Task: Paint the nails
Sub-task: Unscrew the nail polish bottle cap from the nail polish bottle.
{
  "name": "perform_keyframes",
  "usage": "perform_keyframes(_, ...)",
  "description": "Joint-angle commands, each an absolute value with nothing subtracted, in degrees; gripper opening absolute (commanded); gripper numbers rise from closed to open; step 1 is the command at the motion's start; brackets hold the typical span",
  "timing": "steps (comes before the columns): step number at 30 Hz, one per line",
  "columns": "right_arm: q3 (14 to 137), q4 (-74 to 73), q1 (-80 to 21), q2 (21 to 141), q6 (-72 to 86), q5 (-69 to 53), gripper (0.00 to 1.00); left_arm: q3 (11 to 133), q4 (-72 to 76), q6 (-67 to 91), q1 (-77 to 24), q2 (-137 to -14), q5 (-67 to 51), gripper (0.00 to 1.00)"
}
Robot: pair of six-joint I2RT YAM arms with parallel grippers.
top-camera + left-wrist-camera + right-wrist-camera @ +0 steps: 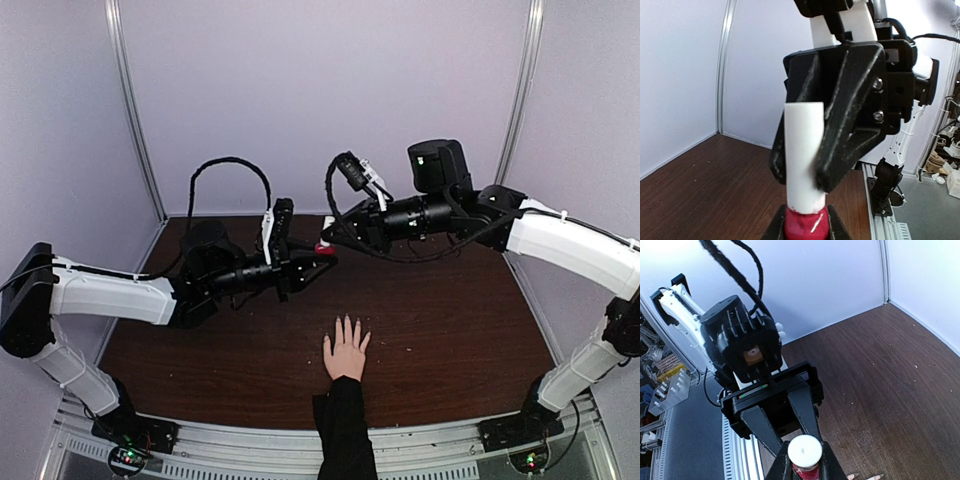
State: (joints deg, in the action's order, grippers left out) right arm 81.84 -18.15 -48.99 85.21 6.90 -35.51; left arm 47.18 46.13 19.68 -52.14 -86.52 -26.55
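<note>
Bottle-opening step: left claw [807, 231] clamps the bottle [801, 223], right claw [802, 175] clamps its cap [802, 125], both above and beyond the hand [346, 354]. Its nails [346, 321] point towards them, on the worktop [450, 320]. Next: twist the cap free, lifting straight.

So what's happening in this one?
The two arms meet in mid-air above the table, sharing a small red bottle. The left pincer grips its red body and the right pincer is clamped on its white cap, which sits on the bottle. It looks like they are about to open it. A person's hand lies flat on the table below, fingers spread. The nails are too small to judge, and no brush is out yet.
</note>
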Motion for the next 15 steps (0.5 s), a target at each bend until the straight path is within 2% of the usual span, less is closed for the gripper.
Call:
perform_keyframes(1, 82.6, -10.1, -50.1, 83.8, 6.7, -49.8, 0.00, 49.8, 54.0, 21.0, -53.2, -86.0, -38.1, 0.00)
perform_keyframes(7, 81.5, -5.3, -50.1, 83.7, 8.4, -55.1, 0.00, 50.7, 58.1, 24.3, -53.2, -87.3, -41.3, 0.00)
perform_keyframes(11, 82.3, -8.1, -50.1, 83.4, 7.4, -52.0, 0.00, 50.4, 55.9, 23.5, -53.1, -86.5, -37.7, 0.00)
perform_keyframes(12, 82.7, -9.9, -50.1, 83.3, 6.6, -50.4, 0.00, 50.3, 54.0, 22.9, -53.1, -85.8, -36.5, 0.09)
perform_keyframes(15, 83.2, -13.7, -49.7, 82.5, 4.7, -46.7, 0.00, 49.7, 49.4, 20.6, -53.2, -84.0, -33.1, 0.27)
